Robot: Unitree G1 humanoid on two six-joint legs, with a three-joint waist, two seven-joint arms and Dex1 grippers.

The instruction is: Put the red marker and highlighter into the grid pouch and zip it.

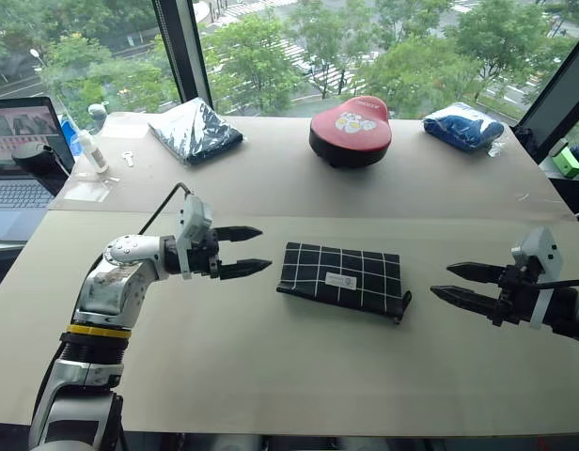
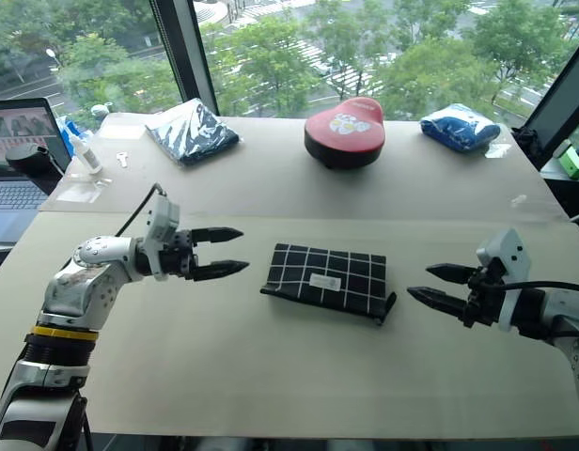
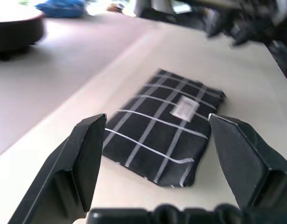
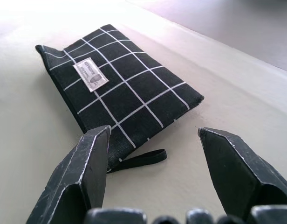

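The flat rectangular black fabric grid pouch (image 1: 341,275) with white lines and a small white label lies flat in the middle of the pale beige worktop (image 1: 271,366), its short black pull strap at its right near corner. The left tool (image 1: 254,250) hovers just left of it, fingers spread and empty. The right tool (image 1: 444,282) hangs to its right, likewise spread and empty. A red dome-shaped case (image 1: 351,130) sits far behind.

Black, white-gridded grid pouch (image 1: 341,276)

Beige table (image 1: 271,366) before tall windows (image 1: 271,47), green daylit trees (image 1: 412,56) outside
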